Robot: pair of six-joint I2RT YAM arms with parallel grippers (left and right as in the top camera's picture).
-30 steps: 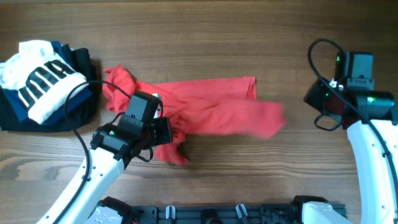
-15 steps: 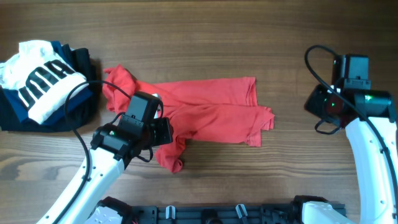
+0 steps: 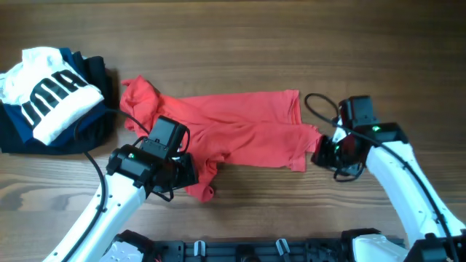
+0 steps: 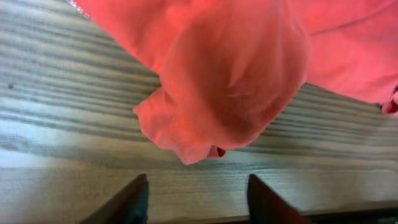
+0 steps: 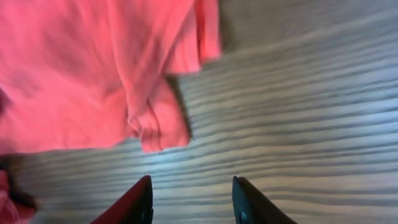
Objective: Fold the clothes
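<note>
Currently the red T-shirt (image 3: 240,127) lies crumpled along the middle of the wooden table (image 3: 240,44), stretched from left to right, with one end bunched into a lump at its lower left and a hem corner at its right end. The left gripper (image 3: 186,173) sits low over that lower-left lump; seen from its own wrist camera, the left gripper (image 4: 196,186) has its two dark fingers (image 4: 134,200) spread partway apart, with only bare wood between them. The rounded wad of the red T-shirt (image 4: 236,81) lies just ahead of the fingertips and is not pinched by them, a thin strip of table showing between cloth and tips. The right gripper (image 3: 325,151) is just beside the shirt's right end. In the right wrist view the right gripper (image 5: 191,186) is likewise parted, its fingers (image 5: 134,202) holding nothing and only wood grain lying between them. The hem corner of the red T-shirt (image 5: 93,74) rests on the table a little ahead of the tips, apart from them. At the far left edge of the table, close beside the left arm, a white garment (image 3: 51,94) with black block letters sits on top of some dark garments (image 3: 91,127).
</note>
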